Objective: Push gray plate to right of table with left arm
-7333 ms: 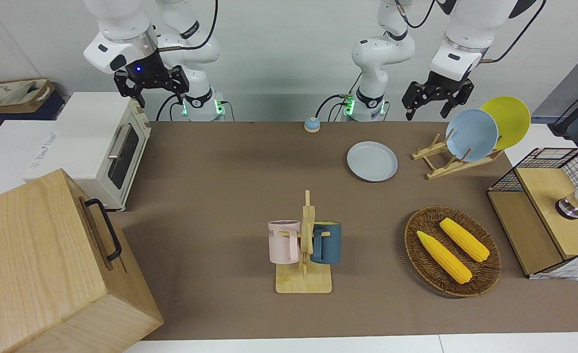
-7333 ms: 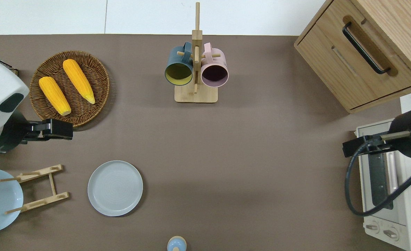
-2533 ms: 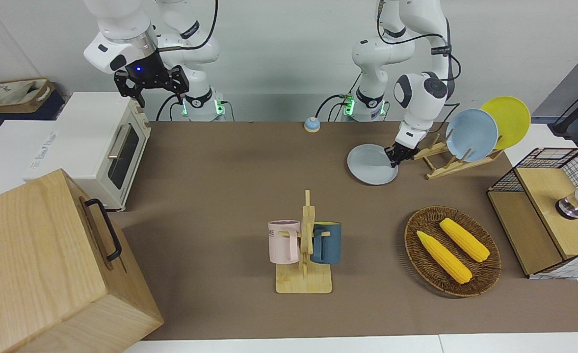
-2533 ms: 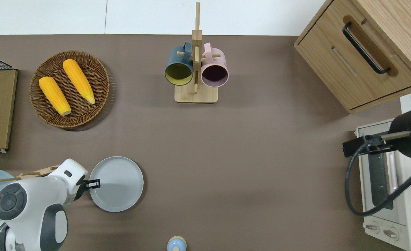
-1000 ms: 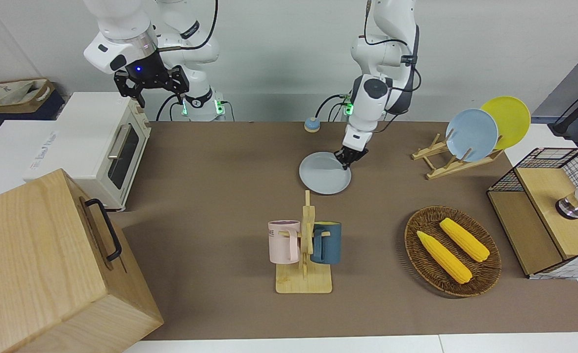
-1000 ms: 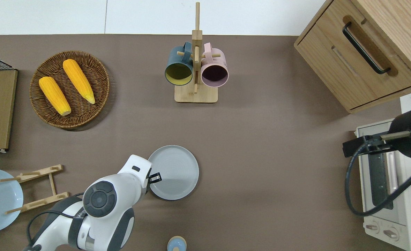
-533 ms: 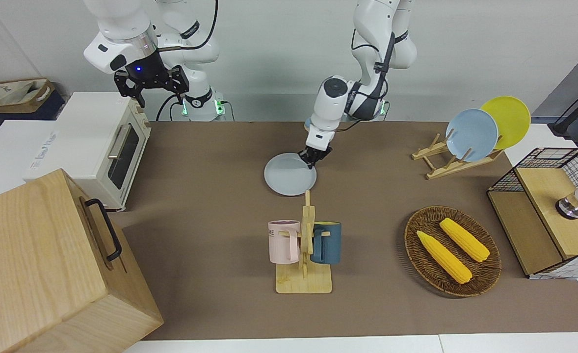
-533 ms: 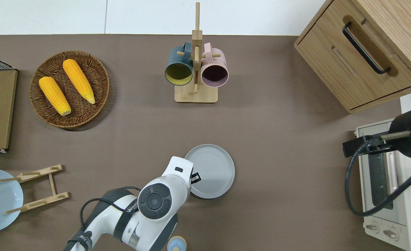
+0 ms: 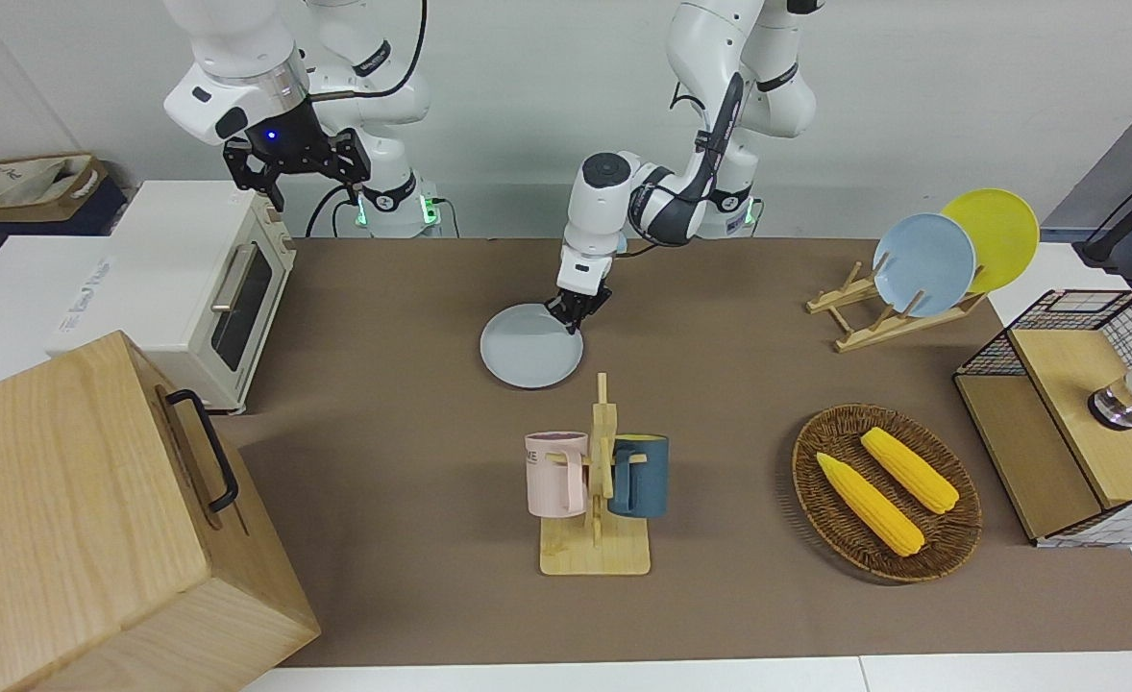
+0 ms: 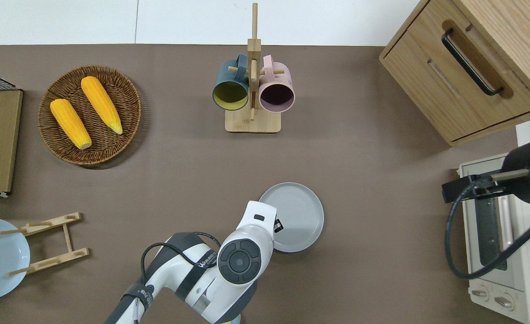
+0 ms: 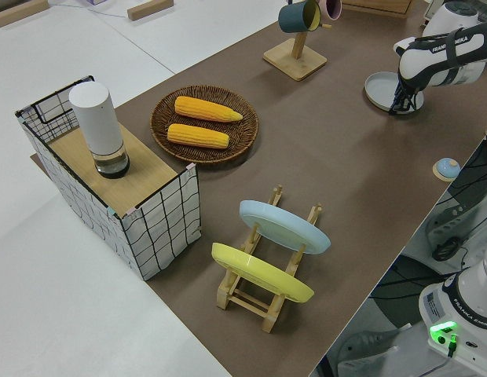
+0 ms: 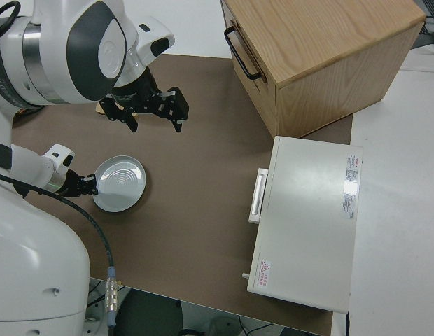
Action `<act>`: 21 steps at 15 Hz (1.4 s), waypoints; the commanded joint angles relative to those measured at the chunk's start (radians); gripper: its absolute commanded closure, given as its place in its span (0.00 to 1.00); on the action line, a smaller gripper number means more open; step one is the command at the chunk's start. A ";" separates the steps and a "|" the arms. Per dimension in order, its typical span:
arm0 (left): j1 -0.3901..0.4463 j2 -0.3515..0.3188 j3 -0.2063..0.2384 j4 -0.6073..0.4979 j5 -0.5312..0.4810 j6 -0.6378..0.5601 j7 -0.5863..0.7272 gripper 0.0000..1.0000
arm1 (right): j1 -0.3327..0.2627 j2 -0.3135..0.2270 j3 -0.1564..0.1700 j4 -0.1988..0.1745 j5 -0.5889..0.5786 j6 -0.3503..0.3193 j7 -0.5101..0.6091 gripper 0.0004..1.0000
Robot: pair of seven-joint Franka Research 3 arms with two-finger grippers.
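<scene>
Down low, left arm (image 9: 614, 192) bent, wrist at gray plate (image 9: 526, 354) rim.

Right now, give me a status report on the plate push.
Left hand down at gray plate's rim, grip unclear. Plate mid-table. Right arm parked. Nothing between plate and toaster oven.
</scene>
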 commanded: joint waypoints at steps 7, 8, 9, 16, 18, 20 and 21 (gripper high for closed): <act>-0.001 0.038 0.019 0.120 0.035 -0.138 0.021 0.00 | -0.019 -0.002 0.016 0.009 0.004 -0.016 0.012 0.02; -0.001 0.032 0.022 0.126 0.035 -0.160 0.042 0.00 | -0.020 -0.002 0.016 0.009 0.004 -0.016 0.012 0.02; 0.000 0.027 0.029 0.139 0.035 -0.189 0.068 0.00 | -0.019 -0.002 0.016 0.009 0.004 -0.016 0.012 0.02; 0.129 -0.107 0.047 0.178 0.032 -0.413 0.470 0.00 | -0.019 -0.002 0.016 0.009 0.004 -0.016 0.012 0.02; 0.195 -0.144 0.049 0.188 0.032 -0.502 0.622 0.00 | -0.019 -0.002 0.016 0.009 0.004 -0.016 0.012 0.02; 0.277 -0.183 0.049 0.191 0.032 -0.552 0.749 0.00 | -0.020 -0.002 0.016 0.009 0.004 -0.016 0.012 0.02; 0.316 -0.201 0.049 0.200 0.032 -0.574 0.807 0.00 | -0.019 -0.002 0.016 0.009 0.004 -0.016 0.012 0.02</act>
